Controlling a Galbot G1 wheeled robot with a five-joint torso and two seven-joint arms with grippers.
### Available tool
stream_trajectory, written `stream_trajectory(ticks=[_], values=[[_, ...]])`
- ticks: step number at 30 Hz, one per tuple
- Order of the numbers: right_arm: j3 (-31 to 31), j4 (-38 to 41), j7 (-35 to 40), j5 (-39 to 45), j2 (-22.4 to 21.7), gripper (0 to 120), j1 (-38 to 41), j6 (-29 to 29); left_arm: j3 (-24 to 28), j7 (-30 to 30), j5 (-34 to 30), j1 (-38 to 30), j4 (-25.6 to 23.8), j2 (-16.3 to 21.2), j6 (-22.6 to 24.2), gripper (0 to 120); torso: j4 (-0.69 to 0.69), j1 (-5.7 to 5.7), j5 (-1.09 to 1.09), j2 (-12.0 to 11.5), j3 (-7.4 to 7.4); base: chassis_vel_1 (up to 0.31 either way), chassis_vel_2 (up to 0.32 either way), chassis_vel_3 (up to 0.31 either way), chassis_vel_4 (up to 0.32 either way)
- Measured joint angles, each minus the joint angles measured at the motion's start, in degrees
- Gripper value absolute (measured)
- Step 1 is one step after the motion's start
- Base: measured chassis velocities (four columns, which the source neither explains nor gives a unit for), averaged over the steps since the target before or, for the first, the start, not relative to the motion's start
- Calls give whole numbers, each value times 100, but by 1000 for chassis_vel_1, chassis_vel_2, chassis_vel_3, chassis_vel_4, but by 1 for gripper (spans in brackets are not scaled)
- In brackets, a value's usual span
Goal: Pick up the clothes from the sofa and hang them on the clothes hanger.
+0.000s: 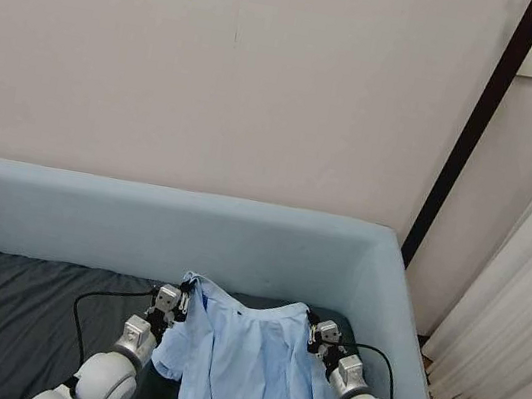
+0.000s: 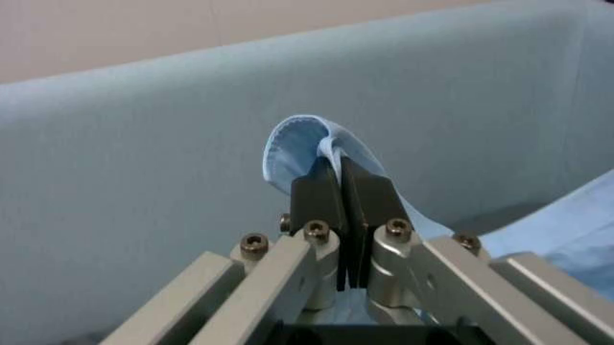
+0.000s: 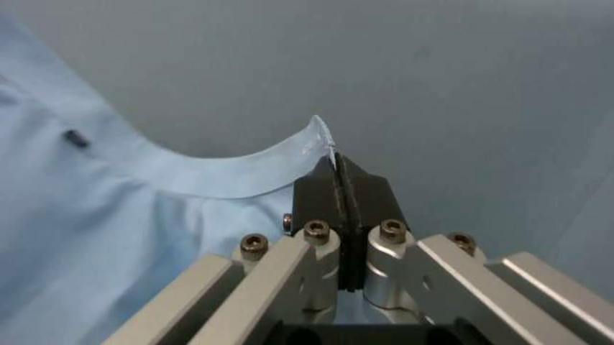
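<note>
1. The light blue shirt [image 1: 244,368] is held up in front of the robot, over the dark seat [image 1: 5,310] of the sofa [image 1: 140,225], near the sofa's right end; it is spread between the two grippers, and its lower part runs down to the lower edge of the head view
2. The left gripper [image 1: 179,303] is at the left upper corner of the shirt; in the left wrist view its jaws are pressed together on a fold of the shirt [image 2: 292,144], which curls up above the black pads [image 2: 317,194]
3. The right gripper [image 1: 312,330] is at the other upper corner; in the right wrist view its jaws pinch the edge of the shirt [image 3: 115,201] beside the neckline, and a thin strip of it stands out above them
4. Between the two grippers the neckline sags in a shallow curve, and a small dark button [image 3: 75,138] sits just under it
5. The pale blue backrest [image 2: 144,180] is behind the shirt
6. The black pole of the clothes rack [image 1: 468,140] rises behind the sofa's right end, well apart from the shirt; a white curtain [image 1: 517,341] hangs to its right
7. A black cable [image 1: 88,298] loops over the seat beside the left arm
</note>
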Motion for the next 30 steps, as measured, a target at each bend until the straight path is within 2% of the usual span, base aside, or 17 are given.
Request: stream_trajectory(ticks=[4,7,12,14,16,21,22,23,26,28,30], values=[[1,-217,7,-302,144,0,-78,54,-14,0,144,197,-6,-41,-9,0,2,-2,-1,1,0,0,0,0,0],[54,-672,241,-780,335,0,-2,42,-58,25,242,425,-7,-43,-11,0,3,-1,0,0,0,0,0,0,0],[21,-792,390,-796,438,0,53,-26,-136,118,250,557,-45,-44,-29,0,3,-1,1,0,0,0,0,0,0],[-99,-718,433,-540,491,14,43,-48,-197,170,259,635,-92,-27,-58,0,3,-1,0,0,0,0,0,0,0],[-136,-645,432,-416,489,16,21,-69,-217,176,261,648,-114,-12,-59,0,3,-1,0,0,0,0,0,0,0],[-188,79,232,772,288,40,-240,-306,-300,183,267,670,-179,100,-59,0,2,-1,0,0,0,0,0,0,0],[-188,79,232,772,288,40,-240,-306,-300,183,267,670,-179,100,-59,0,2,-1,0,0,0,0,0,0,0],[-169,226,213,980,246,41,-291,-378,-314,187,270,674,-183,116,-59,0,2,-1,0,0,0,0,0,0,0],[63,854,229,1754,46,56,-515,-697,-398,202,337,727,-190,159,-52,0,2,-1,0,0,0,0,0,0,0],[139,993,276,1865,-6,60,-563,-779,-432,211,371,753,-185,165,-50,0,2,-1,0,0,0,0,0,0,0],[313,1247,430,1969,-136,70,-632,-989,-523,218,442,836,-154,165,-49,0,2,-1,0,0,-1,0,0,0,0]])
